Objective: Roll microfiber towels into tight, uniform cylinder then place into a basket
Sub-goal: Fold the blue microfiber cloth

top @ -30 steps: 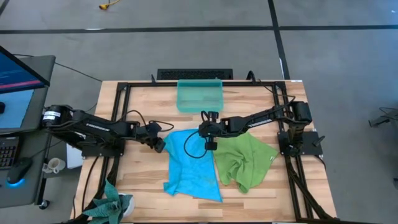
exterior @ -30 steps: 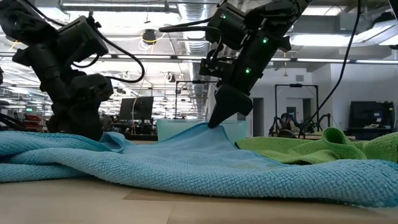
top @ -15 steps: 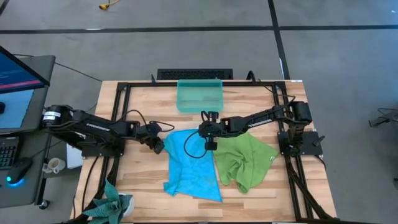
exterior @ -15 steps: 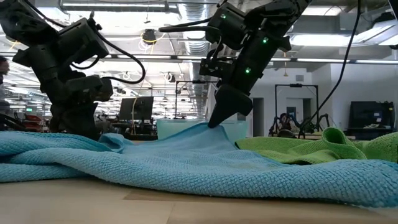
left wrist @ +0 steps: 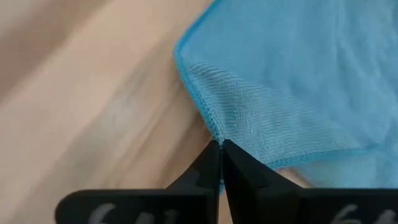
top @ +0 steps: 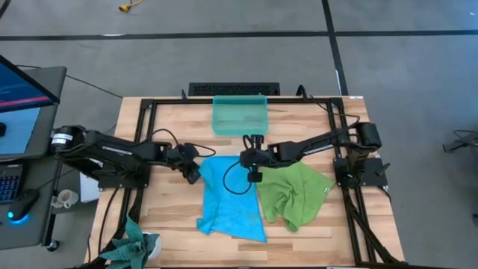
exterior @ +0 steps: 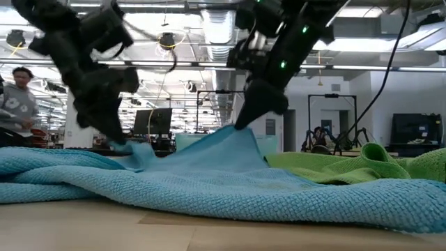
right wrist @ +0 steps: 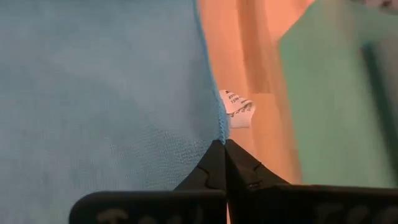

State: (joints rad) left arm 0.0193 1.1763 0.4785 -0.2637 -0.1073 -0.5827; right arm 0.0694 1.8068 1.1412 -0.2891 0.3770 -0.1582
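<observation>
**Both far corners of the blue towel pinched and lifted**

Clamped tight on a far corner of the blue towel (left wrist: 292,93), with cloth edge running straight into the closed tips: left gripper (left wrist: 221,152). Seen from above at the towel's far left corner (top: 196,173); from table height, raised off the wood with the corner drawn up in a small peak (exterior: 122,143).

Likewise pressed together on the opposite far corner, white care tag (right wrist: 236,109) just beside the tips: right gripper (right wrist: 222,149). From above at the towel's far right corner (top: 252,170), close to the green towel (top: 293,193); from table height, holding a taller peak of blue cloth (exterior: 244,125).

Between the two grips, blue cloth sagging; the near part lying rumpled on the wooden table (top: 172,127). Green towel crumpled flat, touching the blue one's right edge. Basket (top: 240,113) standing at the table's far edge, just beyond the lifted corners, apart from both towels.

Beyond the table, a person (exterior: 15,97) at the room's left.
</observation>
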